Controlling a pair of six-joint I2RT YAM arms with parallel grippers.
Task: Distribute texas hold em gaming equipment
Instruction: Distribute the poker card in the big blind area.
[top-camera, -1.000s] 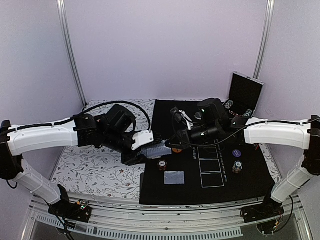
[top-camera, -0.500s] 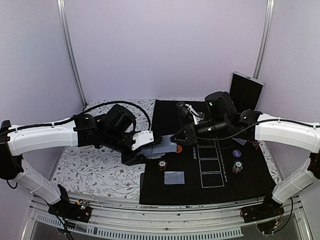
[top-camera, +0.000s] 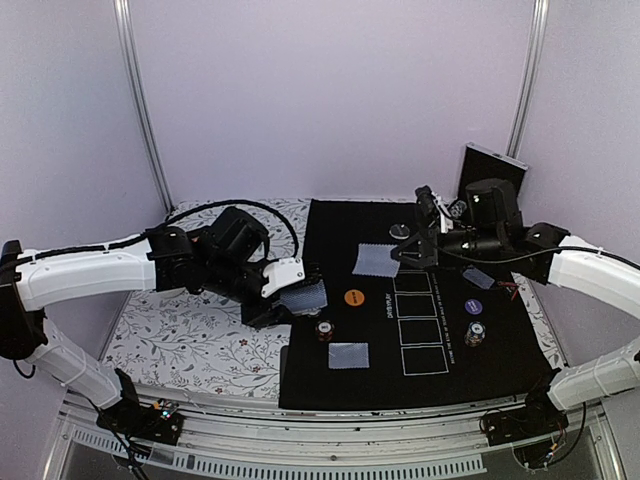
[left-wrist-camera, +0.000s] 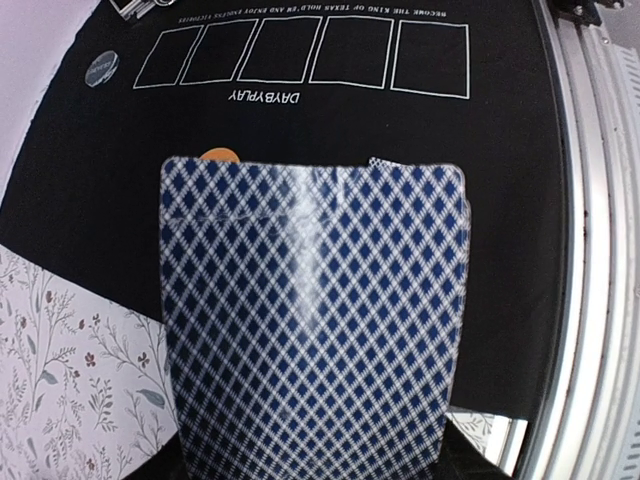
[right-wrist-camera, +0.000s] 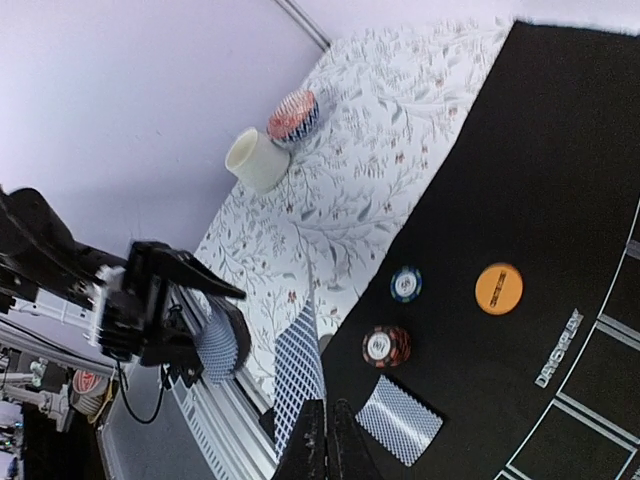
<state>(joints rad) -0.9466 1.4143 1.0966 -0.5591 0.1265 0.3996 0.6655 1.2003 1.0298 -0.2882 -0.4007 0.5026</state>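
My left gripper (top-camera: 287, 300) is shut on a deck of blue-diamond-backed playing cards (top-camera: 305, 295) over the black mat's left edge. That deck (left-wrist-camera: 315, 320) fills the left wrist view and hides the fingers. Over the middle of the mat, my right gripper (top-camera: 407, 250) is shut on a single card (top-camera: 375, 261). The card (right-wrist-camera: 300, 375) sticks out edge-on from my pinched fingertips (right-wrist-camera: 318, 445). Another card (top-camera: 348, 355) lies face down near the front. On the mat sit an orange disc (top-camera: 353, 297), a purple disc (top-camera: 473, 307), a red-black chip stack (right-wrist-camera: 385, 345) and a blue chip (right-wrist-camera: 405, 284).
The black mat (top-camera: 440, 385) carries a row of white card boxes (top-camera: 418, 330). An open black case (top-camera: 490, 180) stands at the back right. A white cup (right-wrist-camera: 257, 160) and a patterned round object (right-wrist-camera: 293, 115) sit on the floral cloth (top-camera: 190, 340) at the far left.
My right gripper has pulled away from the deck, rightwards and back across the mat, carrying one card. The left arm and its deck have barely moved.
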